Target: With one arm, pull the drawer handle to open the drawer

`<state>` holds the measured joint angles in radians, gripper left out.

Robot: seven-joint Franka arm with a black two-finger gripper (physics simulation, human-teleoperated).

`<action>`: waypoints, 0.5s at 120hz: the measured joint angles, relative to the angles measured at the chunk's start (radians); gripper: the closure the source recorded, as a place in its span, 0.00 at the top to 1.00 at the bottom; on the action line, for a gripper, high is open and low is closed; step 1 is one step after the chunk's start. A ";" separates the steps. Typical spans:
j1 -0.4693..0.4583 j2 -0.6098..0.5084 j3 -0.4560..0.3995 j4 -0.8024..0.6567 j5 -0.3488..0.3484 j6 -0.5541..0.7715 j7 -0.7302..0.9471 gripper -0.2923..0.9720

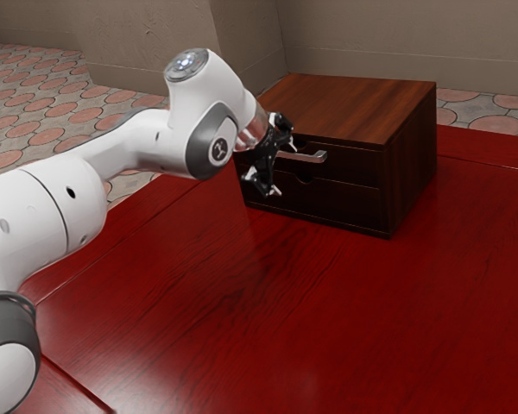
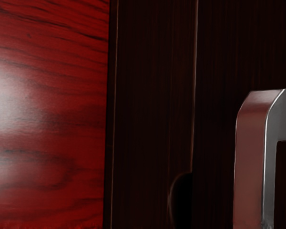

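A dark wooden cabinet (image 1: 354, 108) with two drawers stands on a glossy red desk (image 1: 285, 302), toward the exterior view's right and close to the far edge. The white arm (image 1: 112, 164) comes in from the exterior view's left and reaches across the desk to the cabinet's front. The upper drawer (image 1: 350, 162) carries a silver bar handle (image 1: 309, 157) that stands out from its front. The black gripper (image 1: 272, 164) sits right at the end of that handle nearer the arm, turned toward the drawer face. Whether the gripper is closed on the handle or merely beside it cannot be told. How far the upper drawer stands out from the cabinet is not clear either; its front looks roughly in line with the lower drawer (image 1: 337, 203) beneath it. In the wrist view the handle (image 2: 257, 157) appears very near the hand, a bent metal corner against dark wood. The lower drawer (image 2: 152, 95) lies between it and the red desk (image 2: 43, 119), with a small rounded notch (image 2: 181, 200) at the seam between the drawers. Behind the desk are a patterned tile floor (image 1: 34, 95) and a beige wall (image 1: 397, 30).
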<state>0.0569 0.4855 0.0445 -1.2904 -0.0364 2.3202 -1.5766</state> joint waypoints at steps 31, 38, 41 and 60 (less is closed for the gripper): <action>0.000 -0.005 0.001 -0.002 -0.004 -0.001 0.000 0.65; -0.001 -0.006 0.001 -0.003 -0.006 -0.001 0.000 0.63; -0.001 -0.007 0.001 -0.005 -0.006 -0.001 0.000 0.61; 0.001 -0.020 0.003 -0.027 -0.006 -0.002 0.000 0.49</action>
<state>0.0583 0.4652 0.0476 -1.3170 -0.0427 2.3181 -1.5771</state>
